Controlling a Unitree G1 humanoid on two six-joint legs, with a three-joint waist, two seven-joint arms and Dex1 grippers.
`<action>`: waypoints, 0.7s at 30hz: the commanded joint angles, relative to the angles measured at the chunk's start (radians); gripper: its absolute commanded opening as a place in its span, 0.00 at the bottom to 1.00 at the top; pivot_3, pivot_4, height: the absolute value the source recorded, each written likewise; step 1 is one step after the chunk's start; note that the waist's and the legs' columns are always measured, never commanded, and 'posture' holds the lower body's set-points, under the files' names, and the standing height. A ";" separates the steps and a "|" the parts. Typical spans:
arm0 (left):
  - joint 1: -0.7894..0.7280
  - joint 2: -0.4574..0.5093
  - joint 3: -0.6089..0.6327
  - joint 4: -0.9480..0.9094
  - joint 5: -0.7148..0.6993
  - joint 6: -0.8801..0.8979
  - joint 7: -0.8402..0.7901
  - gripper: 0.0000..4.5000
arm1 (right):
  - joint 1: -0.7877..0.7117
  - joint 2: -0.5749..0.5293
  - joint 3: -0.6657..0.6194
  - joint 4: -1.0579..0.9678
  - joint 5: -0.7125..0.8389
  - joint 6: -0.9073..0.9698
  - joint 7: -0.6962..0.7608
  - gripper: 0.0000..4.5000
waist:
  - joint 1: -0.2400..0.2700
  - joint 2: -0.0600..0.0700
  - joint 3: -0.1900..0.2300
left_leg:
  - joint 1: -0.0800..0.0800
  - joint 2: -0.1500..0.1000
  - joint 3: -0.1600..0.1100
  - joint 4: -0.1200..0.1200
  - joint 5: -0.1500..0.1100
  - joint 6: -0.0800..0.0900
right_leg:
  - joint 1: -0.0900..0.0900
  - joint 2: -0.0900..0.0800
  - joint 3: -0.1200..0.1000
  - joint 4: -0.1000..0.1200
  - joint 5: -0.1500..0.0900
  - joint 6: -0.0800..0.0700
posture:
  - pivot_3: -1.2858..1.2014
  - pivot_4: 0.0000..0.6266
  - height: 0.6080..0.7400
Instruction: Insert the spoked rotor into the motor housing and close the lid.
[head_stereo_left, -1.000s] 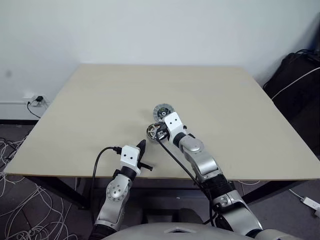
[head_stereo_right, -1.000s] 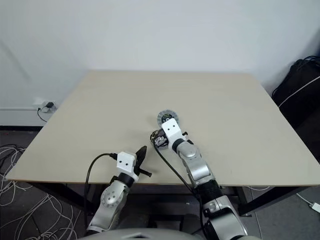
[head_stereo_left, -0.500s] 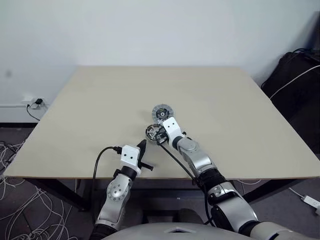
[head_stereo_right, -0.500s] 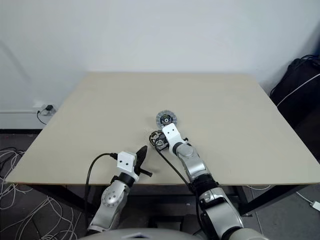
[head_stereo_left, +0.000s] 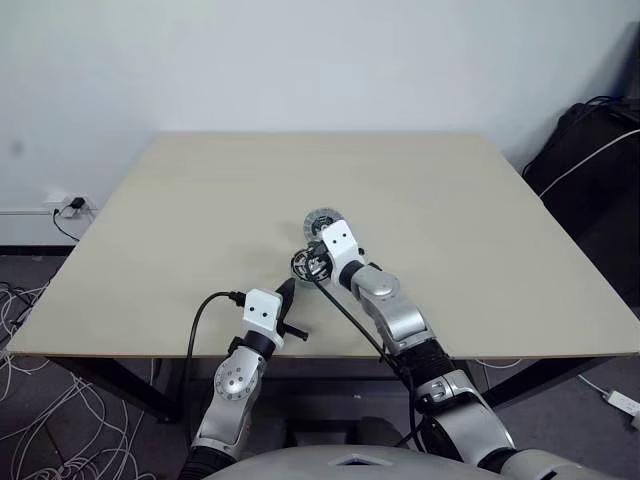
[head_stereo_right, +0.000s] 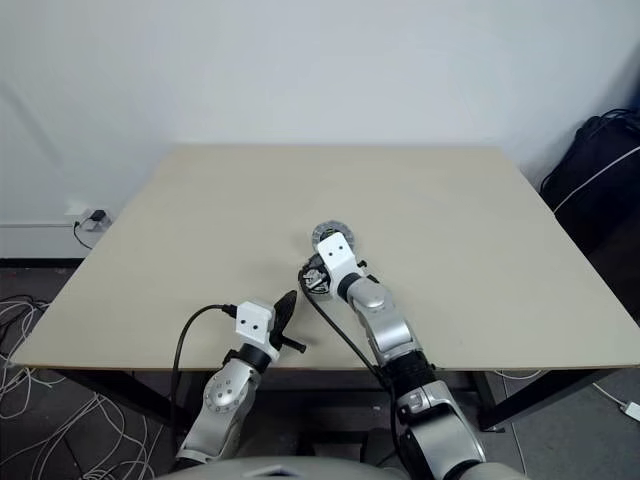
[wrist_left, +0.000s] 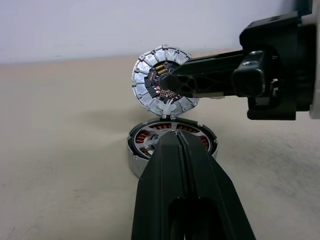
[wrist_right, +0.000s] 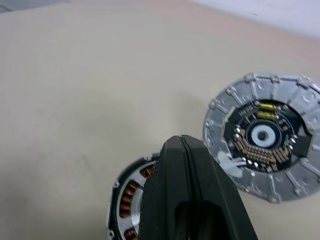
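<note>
Left eye view: the right gripper (head_stereo_left: 314, 262), jaws pressed together and holding nothing, has shifted slightly leftward over the last second and now hovers above the motor housing (wrist_left: 172, 149), partly covering it from above. The spoked rotor (wrist_left: 165, 140) already sits inside the housing, its silvery spokes lying over the copper windings, so insertion appears done and closing remains. The lid (wrist_right: 262, 135) stands on edge just beyond the housing, toward the wall, ribbed face and dark centre turned to the housing; judged from this, the right arm is lining up to nudge or lift it. The left gripper (head_stereo_left: 283, 297), jaws likewise shut and empty, rests on the near side of the housing, close to the front edge of the tabletop (head_stereo_left: 180, 220). On every other side of the housing the tabletop offers ample free surface for moving.
</note>
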 joint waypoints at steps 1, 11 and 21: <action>-0.012 -0.010 -0.001 -0.010 -0.010 -0.022 -0.001 0.01 | -0.044 0.021 -0.003 0.041 -0.002 -0.035 -0.008 0.00 | 0.000 0.000 0.000 | 0.000 0.000 0.000 0.000 0.000 0.000 | 0.000 0.000 0.000 0.000 0.000 0.000 | 0.52 0.00 1.00; 0.006 -0.013 0.001 -0.020 -0.010 -0.025 0.005 0.01 | -0.092 0.012 -0.023 0.238 -0.036 0.039 -0.078 0.00 | -0.001 0.000 0.000 | 0.000 0.000 0.000 -0.001 0.000 0.000 | 0.000 0.000 0.000 0.000 0.000 0.000 | 0.52 0.00 1.00; 0.001 -0.007 0.001 -0.010 -0.014 -0.038 -0.012 0.00 | -0.028 -0.208 0.108 -0.170 -0.022 0.113 0.282 0.09 | 0.001 0.000 0.000 | -0.002 -0.001 0.000 -0.001 0.000 0.000 | -0.001 -0.001 0.000 -0.001 -0.001 -0.001 | 0.52 0.00 1.00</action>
